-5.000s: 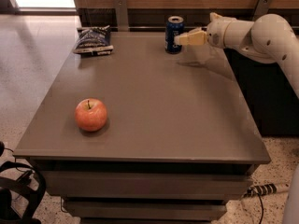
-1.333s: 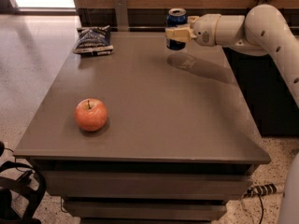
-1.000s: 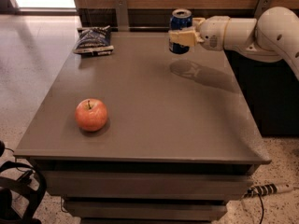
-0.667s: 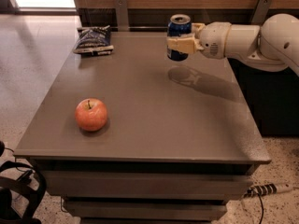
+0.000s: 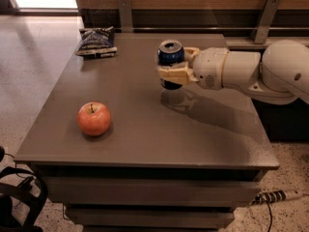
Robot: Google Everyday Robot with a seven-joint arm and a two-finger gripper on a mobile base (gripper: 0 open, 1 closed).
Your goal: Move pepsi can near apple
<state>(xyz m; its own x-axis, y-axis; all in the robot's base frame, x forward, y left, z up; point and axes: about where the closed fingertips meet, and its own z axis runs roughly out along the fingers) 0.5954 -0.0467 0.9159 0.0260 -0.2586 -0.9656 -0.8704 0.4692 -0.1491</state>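
The pepsi can (image 5: 170,57) is dark blue with a silver top. It is held upright in my gripper (image 5: 175,67), a little above the middle of the grey table (image 5: 145,134). The cream fingers (image 5: 175,75) are shut around the can's body. My white arm reaches in from the right. The apple (image 5: 94,119) is red-orange with a dark stem. It sits on the table near the front left, well to the left of and nearer than the can.
A dark blue-and-white snack bag (image 5: 95,41) lies at the table's back left corner. A wooden wall with metal brackets (image 5: 125,12) runs behind the table. A power strip (image 5: 280,195) lies on the floor at the right. Black gear (image 5: 19,197) is at the lower left.
My gripper took hold of the can at the back of the table, lifted it, and has carried it forward and left toward the table's middle. The apple and the bag have not moved.
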